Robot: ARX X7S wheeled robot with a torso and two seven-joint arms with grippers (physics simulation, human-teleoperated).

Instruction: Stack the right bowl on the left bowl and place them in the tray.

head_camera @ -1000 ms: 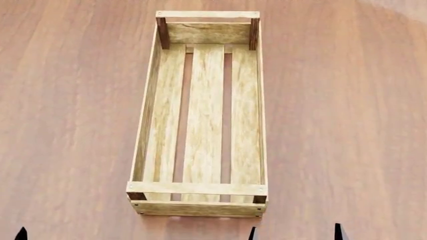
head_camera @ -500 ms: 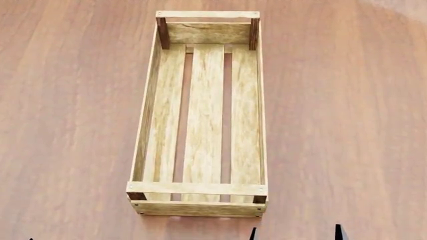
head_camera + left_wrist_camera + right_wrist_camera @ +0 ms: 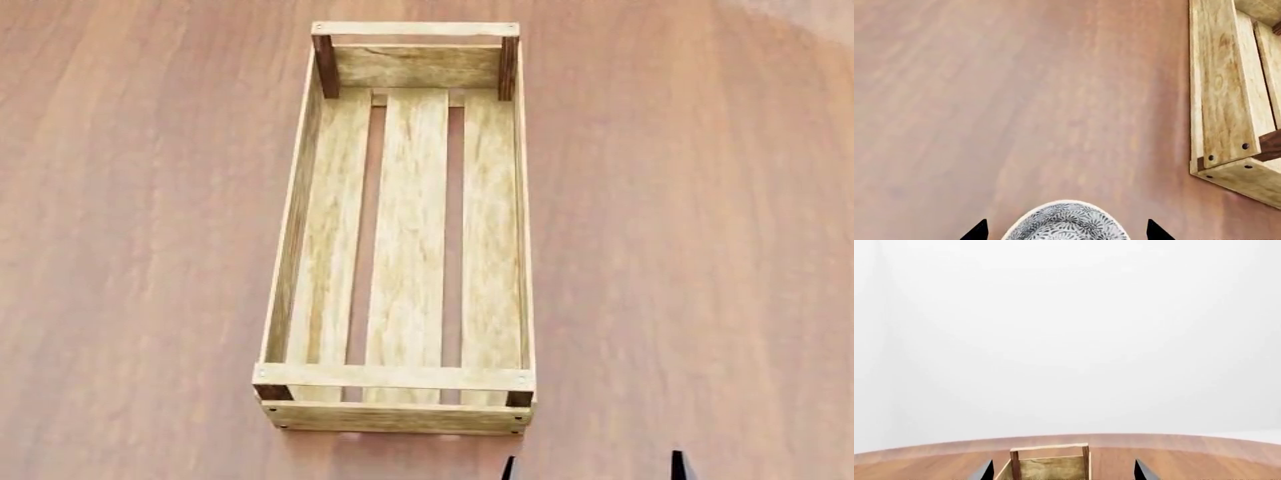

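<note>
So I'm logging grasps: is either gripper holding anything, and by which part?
Nothing visibly held. The patterned bowl sits between the open left gripper fingertips; contact unclear. Right gripper empty.

Three cams: head high over table, two wrist cams low by the arms.

Head cam looks fwd and steeply down, mid-range, whole tray [image 3: 398, 230] lengthwise in centre, tabletop [image 3: 134, 240] filling frame, no table edge in view. Left wrist cam sits close above the table [image 3: 1021, 100], facing down, catching only tray's near corner [image 3: 1227, 125] and a patterned bowl rim [image 3: 1065, 222] between its fingertips. Right wrist cam is low, near-level, looking along the tray [image 3: 1049, 462] to the table's far edge [image 3: 1187, 440] and white backdrop. All three share the tray.
</note>
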